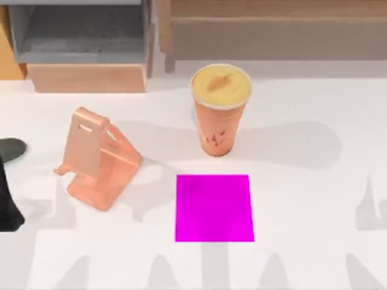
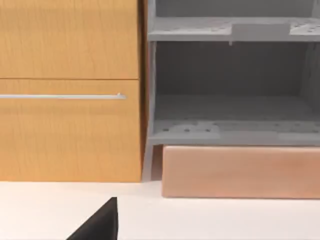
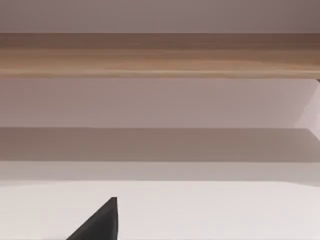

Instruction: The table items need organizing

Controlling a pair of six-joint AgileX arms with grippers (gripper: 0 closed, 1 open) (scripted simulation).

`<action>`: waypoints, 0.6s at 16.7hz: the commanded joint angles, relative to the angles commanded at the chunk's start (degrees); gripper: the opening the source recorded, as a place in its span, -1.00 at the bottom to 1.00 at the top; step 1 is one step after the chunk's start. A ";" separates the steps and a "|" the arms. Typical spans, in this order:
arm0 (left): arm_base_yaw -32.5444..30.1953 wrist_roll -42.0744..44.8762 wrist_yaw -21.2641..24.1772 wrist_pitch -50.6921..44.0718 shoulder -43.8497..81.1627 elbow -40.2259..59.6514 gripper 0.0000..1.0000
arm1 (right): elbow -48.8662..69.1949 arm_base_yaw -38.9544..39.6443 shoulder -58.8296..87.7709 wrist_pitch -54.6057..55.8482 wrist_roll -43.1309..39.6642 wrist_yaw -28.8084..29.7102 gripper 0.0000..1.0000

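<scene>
A tall orange cup (image 1: 220,115) with a yellowish lid stands upright at the back middle of the white table (image 1: 314,199). At the table's left edge lies a small dark grey oval mouse (image 1: 10,149), partly cut off by the picture's edge. Just in front of the mouse, a black part of my left arm (image 1: 8,202) reaches in from the left edge. A black tip of my left gripper (image 2: 100,226) shows low in the left wrist view, above bare table. A black tip of my right gripper (image 3: 100,226) shows the same way in the right wrist view.
A salmon-pink phone stand (image 1: 97,160) sits left of the middle. A flat magenta square (image 1: 214,208) lies in front of the cup. Behind the table are a grey shelf unit (image 2: 230,85), a salmon box (image 2: 240,171), a wooden cabinet (image 2: 67,90) and a wooden ledge (image 1: 272,27).
</scene>
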 joint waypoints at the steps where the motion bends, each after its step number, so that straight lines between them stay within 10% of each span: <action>1: 0.00 0.00 0.00 0.00 0.00 0.00 1.00 | 0.00 0.00 0.00 0.00 0.00 0.00 1.00; 10: 1.20 11.69 0.02 -11.28 19.44 16.17 1.00 | 0.00 0.00 0.00 0.00 0.00 0.00 1.00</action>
